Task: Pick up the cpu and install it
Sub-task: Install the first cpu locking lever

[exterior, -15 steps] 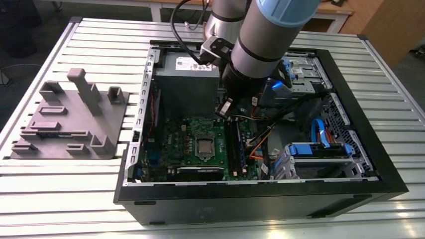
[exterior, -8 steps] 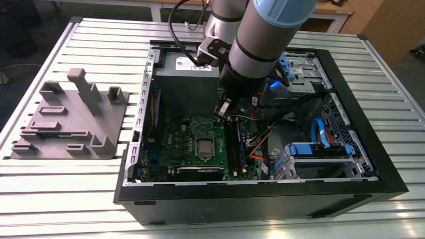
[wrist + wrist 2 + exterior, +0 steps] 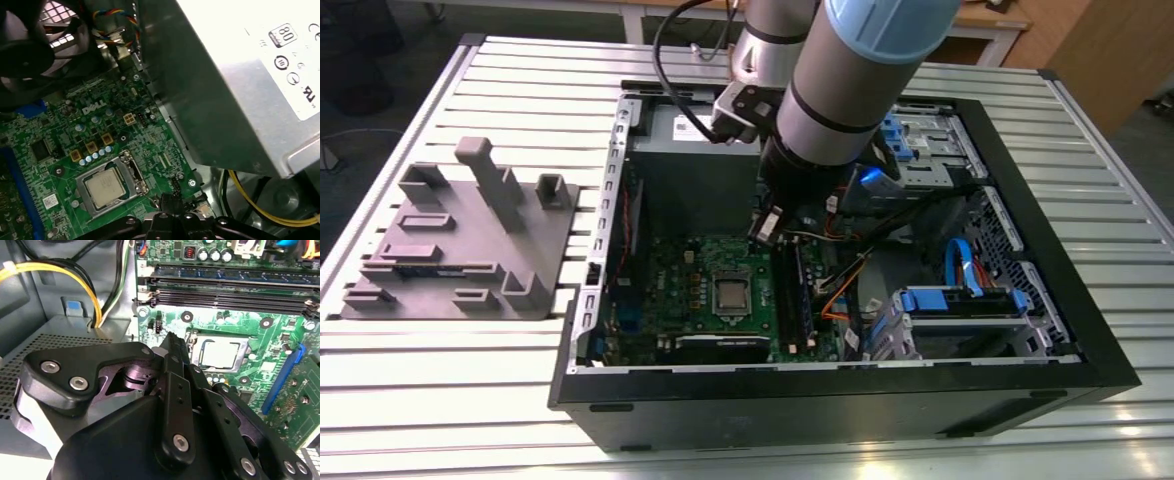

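The cpu point(image 3: 734, 293) is a small silvery square lying flat in its socket at the middle of the green motherboard point(image 3: 674, 300) inside the open computer case. Both wrist views show it too, framed by the metal socket bracket: cpu point(image 3: 222, 354), cpu point(image 3: 105, 186). My gripper point(image 3: 767, 230) hangs inside the case just above the board, a little beyond the socket toward the power supply. In the second wrist view the gripper point(image 3: 171, 342) has its black fingers pressed together with nothing between them. Its tip, the gripper point(image 3: 170, 207), sits apart from the chip.
The grey power supply box point(image 3: 235, 85) stands close beside the gripper, with yellow and black cables point(image 3: 90, 295) running from it. Memory slots point(image 3: 225, 290) lie beyond the socket. A fan point(image 3: 30, 45) sits at the case wall. A grey fixture block point(image 3: 454, 240) rests on the slatted table at the exterior view's left.
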Robot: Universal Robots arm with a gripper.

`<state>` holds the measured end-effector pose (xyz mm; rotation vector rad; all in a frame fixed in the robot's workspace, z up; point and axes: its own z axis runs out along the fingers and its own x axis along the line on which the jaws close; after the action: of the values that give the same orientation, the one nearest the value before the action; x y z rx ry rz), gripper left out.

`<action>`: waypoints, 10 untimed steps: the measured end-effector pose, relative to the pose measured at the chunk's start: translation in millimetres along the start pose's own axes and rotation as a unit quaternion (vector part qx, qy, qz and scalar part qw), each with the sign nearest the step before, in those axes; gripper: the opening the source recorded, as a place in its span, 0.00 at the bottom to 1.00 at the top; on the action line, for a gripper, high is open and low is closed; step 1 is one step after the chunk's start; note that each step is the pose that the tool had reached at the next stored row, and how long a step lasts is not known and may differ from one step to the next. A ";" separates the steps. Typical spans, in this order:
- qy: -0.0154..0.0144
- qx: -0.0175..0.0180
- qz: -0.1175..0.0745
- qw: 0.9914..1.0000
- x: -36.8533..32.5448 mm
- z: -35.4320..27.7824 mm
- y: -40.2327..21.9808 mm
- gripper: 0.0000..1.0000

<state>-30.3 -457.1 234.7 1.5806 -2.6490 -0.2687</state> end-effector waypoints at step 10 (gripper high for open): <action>0.002 0.002 -0.013 1.000 6.8 -0.1 0.5 0.10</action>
<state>-34.0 -462.8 234.5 1.6166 -2.6296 -0.2611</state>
